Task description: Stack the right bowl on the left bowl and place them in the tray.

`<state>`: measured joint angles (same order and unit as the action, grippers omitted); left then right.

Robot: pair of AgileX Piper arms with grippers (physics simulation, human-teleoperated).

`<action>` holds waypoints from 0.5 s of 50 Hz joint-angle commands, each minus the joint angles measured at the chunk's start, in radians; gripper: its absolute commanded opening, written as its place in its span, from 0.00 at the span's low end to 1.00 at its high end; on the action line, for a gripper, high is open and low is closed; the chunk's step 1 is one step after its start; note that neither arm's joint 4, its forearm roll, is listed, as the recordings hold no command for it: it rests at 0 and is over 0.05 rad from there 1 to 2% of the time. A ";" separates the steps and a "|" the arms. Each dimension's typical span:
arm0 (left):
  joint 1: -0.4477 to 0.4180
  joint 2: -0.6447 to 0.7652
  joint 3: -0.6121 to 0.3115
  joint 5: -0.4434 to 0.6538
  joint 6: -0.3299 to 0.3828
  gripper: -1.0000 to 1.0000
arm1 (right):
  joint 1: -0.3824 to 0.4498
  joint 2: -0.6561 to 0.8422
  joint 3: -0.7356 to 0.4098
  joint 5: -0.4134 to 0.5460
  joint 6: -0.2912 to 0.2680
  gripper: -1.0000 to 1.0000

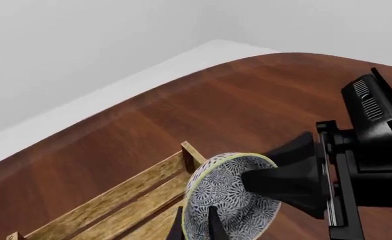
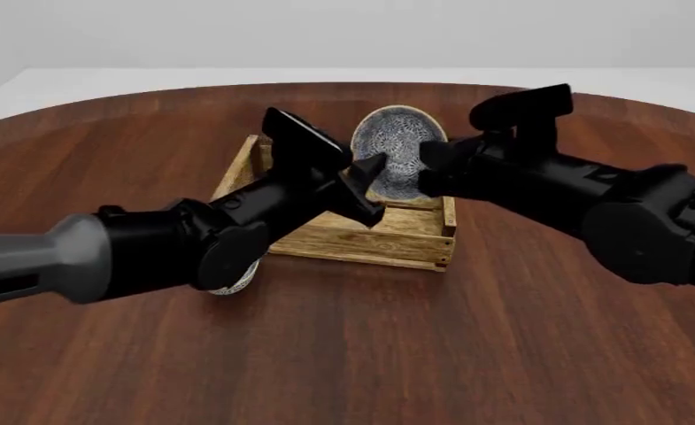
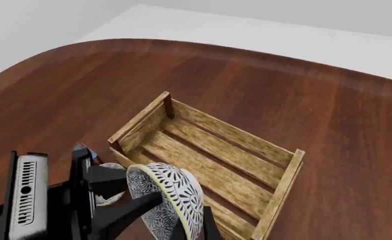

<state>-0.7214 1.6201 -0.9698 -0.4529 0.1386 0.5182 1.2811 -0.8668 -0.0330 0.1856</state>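
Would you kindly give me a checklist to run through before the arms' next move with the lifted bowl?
1. Left gripper pinching the speckled off-white round bowl: ok.
2. Right gripper on the same bowl: ok.
3. Bowl level: not ok, it stands on edge.
4. Bowl above the light-brown slatted wooden crate: ok.
5. Stacked on the second speckled bowl: not ok, that one sits on the table beside the crate.

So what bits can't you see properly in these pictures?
- Front view: the other bowl, on the table, is mostly hidden under the left arm.
- Front view: both arms and the raised bowl cover much of the tray floor.
- Left wrist view: the picture's edge cuts off the tray.
- Right wrist view: a small blue thing peeks from behind the left arm, too little to name.
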 commanded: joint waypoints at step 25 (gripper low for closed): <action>0.025 0.022 0.015 -0.022 -0.001 0.00 | 0.007 -0.018 -0.012 0.000 0.003 1.00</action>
<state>-0.7121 1.6367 -0.9730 -0.4716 0.1183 0.5185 1.2830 -0.8663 -0.0308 0.1838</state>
